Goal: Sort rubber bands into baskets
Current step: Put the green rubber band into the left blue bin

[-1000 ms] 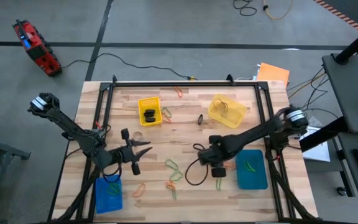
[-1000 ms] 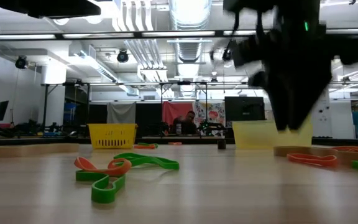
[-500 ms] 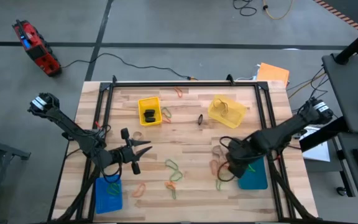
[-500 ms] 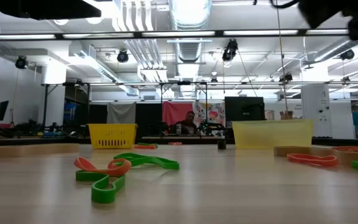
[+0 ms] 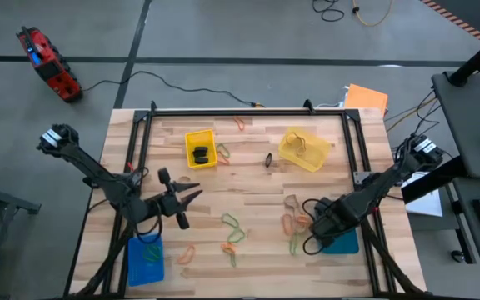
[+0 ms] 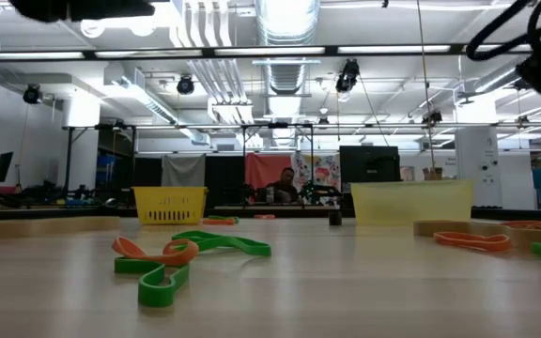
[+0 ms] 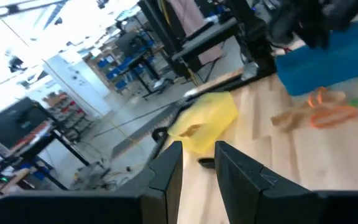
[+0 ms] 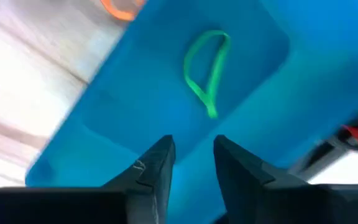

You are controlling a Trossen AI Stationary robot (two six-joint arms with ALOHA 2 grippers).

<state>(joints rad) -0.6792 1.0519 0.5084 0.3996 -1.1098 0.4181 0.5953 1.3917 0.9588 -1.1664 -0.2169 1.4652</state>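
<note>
Over the teal basket [image 5: 341, 239]: right gripper [image 8: 191, 152] narrowly open, empty; 1 green band [image 8: 207, 71] inside. Left gripper [image 7: 197, 158] narrow, empty.

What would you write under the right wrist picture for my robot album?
Right gripper hovers with open, empty fingers over the teal basket holding one green rubber band.

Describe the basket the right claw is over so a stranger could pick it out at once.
Start at the table's right edge nearest the camera's bottom. The teal-blue basket sits there under the right claw. It holds a single green rubber band; the other blue basket lies far left.
</note>
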